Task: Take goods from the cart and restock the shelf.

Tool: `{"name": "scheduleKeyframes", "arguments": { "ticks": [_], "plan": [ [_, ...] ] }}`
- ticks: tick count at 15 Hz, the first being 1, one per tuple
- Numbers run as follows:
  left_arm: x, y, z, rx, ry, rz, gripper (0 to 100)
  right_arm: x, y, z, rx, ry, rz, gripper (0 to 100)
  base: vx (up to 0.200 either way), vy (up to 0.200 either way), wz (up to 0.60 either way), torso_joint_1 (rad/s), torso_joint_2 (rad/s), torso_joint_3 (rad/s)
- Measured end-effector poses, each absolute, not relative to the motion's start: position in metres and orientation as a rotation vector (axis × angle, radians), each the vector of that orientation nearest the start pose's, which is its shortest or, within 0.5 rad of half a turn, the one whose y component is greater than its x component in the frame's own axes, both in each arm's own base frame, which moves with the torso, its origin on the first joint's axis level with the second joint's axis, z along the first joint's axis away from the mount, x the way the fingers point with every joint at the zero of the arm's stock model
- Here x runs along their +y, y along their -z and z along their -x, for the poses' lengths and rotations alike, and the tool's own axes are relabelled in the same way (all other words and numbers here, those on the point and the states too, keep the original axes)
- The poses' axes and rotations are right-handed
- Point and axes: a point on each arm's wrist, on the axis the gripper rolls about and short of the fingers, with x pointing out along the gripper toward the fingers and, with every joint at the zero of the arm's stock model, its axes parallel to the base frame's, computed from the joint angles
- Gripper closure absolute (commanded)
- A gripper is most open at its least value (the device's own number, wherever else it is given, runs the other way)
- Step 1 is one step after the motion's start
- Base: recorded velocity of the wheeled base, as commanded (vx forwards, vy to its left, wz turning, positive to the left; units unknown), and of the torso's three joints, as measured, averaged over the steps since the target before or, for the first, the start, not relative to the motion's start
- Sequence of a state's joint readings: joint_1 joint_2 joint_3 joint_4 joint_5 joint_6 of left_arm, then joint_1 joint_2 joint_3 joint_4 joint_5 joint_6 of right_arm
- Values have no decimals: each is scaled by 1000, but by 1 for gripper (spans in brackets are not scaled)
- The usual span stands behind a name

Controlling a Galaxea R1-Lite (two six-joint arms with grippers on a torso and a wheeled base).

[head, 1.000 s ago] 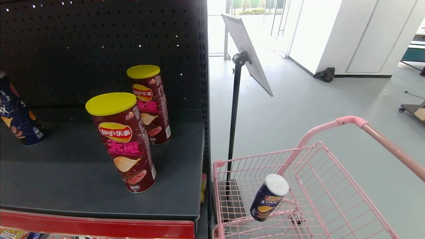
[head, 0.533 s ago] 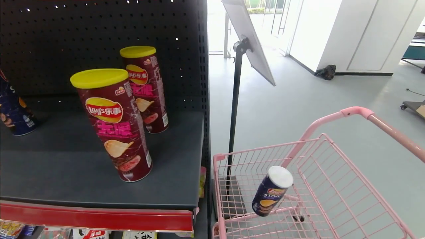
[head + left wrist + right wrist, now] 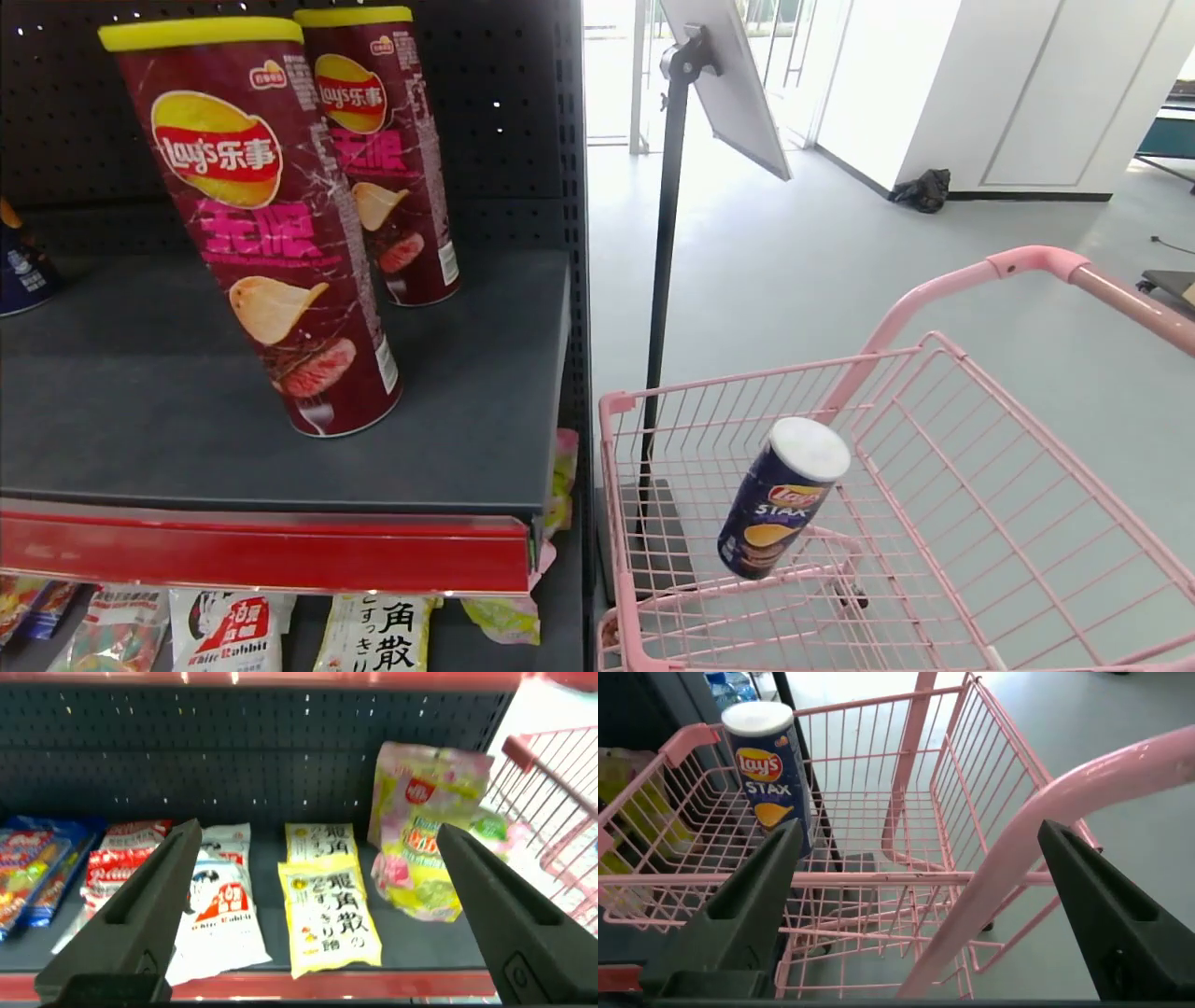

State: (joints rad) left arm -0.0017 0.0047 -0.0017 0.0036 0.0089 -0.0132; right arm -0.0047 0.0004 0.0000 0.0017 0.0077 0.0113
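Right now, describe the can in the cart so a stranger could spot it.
Look right of the dark shelf to the pink wire cart. Inside it leans a navy chip can with a white lid, the cart's sole item. The shelf's two big chip cans are maroon with yellow lids.

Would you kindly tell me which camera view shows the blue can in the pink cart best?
The head view: the blue can shows whole, white lid up, leaning inside the pink cart. The right wrist view shows it closer, but the right gripper hides part of its base. The left wrist view faces bagged snacks.
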Motion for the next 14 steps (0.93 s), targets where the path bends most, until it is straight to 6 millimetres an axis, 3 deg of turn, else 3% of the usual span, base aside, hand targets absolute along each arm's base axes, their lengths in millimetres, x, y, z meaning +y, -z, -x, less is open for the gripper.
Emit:
{"name": "scheduleKeyframes", "arguments": {
  "ticks": [2, 9, 14],
  "plan": [
    [0, -76, 23, 8, -8, 13, 0, 0, -75, 23, 2, -3, -11, 0, 0, 0, 0, -132, 388, 259],
    [0, -76, 23, 7, -7, 14, 0, 0, -75, 23, 2, -4, -11, 0, -200, 0, 0, -16, 51, 39],
    [0, -76, 23, 6, -8, 14, 0, 0, -75, 23, 2, -4, -9, 0, 0, 0, 0, 0, 0, 0]
  ]
}}
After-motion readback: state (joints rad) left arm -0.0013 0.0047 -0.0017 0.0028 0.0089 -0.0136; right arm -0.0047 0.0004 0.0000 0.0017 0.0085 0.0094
